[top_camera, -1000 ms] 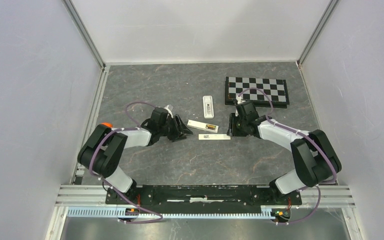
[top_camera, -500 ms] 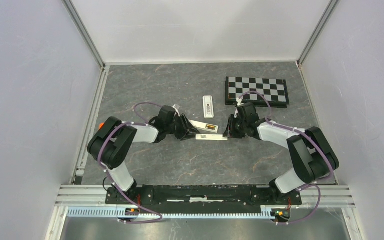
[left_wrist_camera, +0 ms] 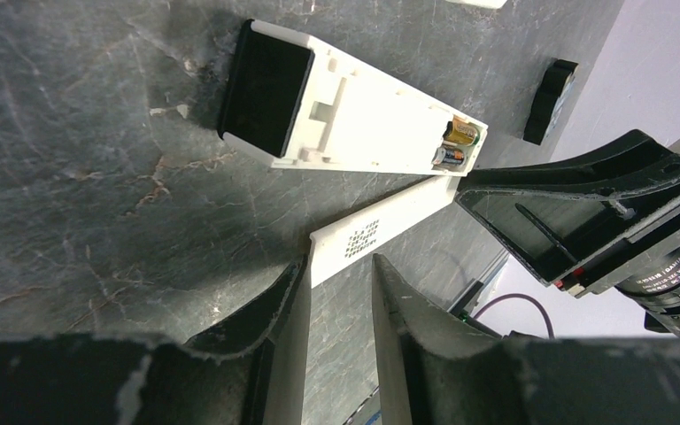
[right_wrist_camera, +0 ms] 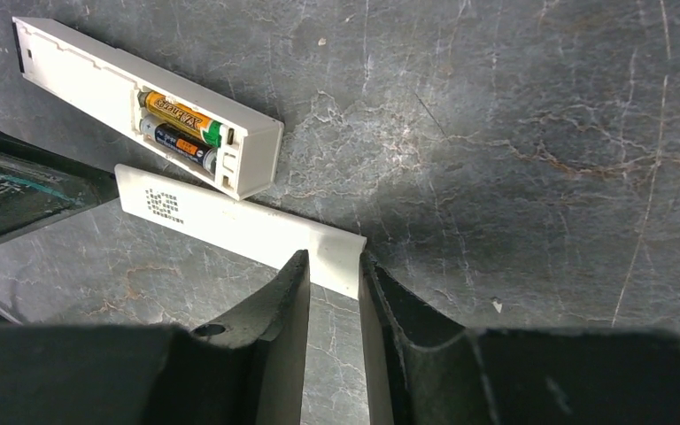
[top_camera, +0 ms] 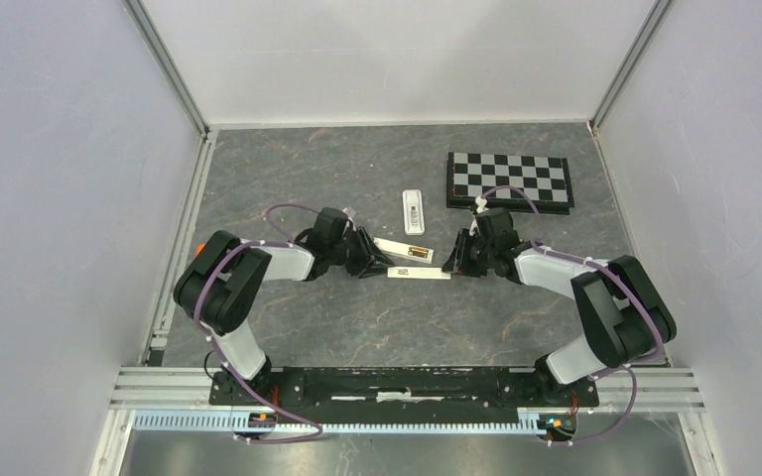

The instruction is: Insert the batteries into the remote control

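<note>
- Plainly, both batteries [right_wrist_camera: 181, 119] already lie side by side in the recess of the remote [right_wrist_camera: 75, 66]. It rests back-up just beyond each hand's fingertips, a little to one side.
- Your left gripper [left_wrist_camera: 340, 270] looks pressed onto one end of the cover [right_wrist_camera: 239, 226]. Your right gripper [right_wrist_camera: 332, 261] looks to pinch the other end, across its width.
- Treat the cover as light, thin, stiff plastic. It will likely bow or crack at its catches if the two hands twist against each other, and it is smooth enough to slip.
- The remote is probably light too and may skate on the table [right_wrist_camera: 540, 133] when you press on it. Hold it by its long sides, clear of the open recess.
- The batteries are hard and slick and will roll. If one needs reseating, take it mid-barrel.
- Hidden from you: the remote's face is down, the polarity marks cannot be read, and the cover's catches do not show.
- From above, the wrists hide both grips.
- A white piece [top_camera: 413, 210] past the remote is too small to make out.
</note>
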Available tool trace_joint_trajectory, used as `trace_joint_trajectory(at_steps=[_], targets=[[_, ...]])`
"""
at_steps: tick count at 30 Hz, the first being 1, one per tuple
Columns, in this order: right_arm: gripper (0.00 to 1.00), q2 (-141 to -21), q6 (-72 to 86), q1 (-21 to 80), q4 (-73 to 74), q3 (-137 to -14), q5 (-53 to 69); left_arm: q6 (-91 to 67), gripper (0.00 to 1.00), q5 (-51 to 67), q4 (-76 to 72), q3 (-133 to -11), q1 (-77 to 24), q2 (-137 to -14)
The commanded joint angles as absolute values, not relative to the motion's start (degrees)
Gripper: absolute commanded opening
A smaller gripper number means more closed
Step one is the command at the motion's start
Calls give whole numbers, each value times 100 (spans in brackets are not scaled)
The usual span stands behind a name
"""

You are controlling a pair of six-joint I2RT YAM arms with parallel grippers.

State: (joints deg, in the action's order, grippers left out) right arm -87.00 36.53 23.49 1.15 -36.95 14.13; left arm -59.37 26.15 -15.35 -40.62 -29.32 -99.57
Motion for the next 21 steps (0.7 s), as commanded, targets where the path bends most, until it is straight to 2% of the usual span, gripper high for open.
trace_joint_trajectory(at_steps=[1,15,21], targets=[[31,-8513,3900,2449,44,-3605,1819,-6098,36,3106,-1648,-4493,-3015,-9571],[31,-8255,4082,2452,-138,-3831,1766,-5830,36,3193,-1078,-5007,-3015,-9514],[32,-8524,4200,2450,-494,-3823,1593,-5733,37,3162,-1028,-5309,-3015,-9820]])
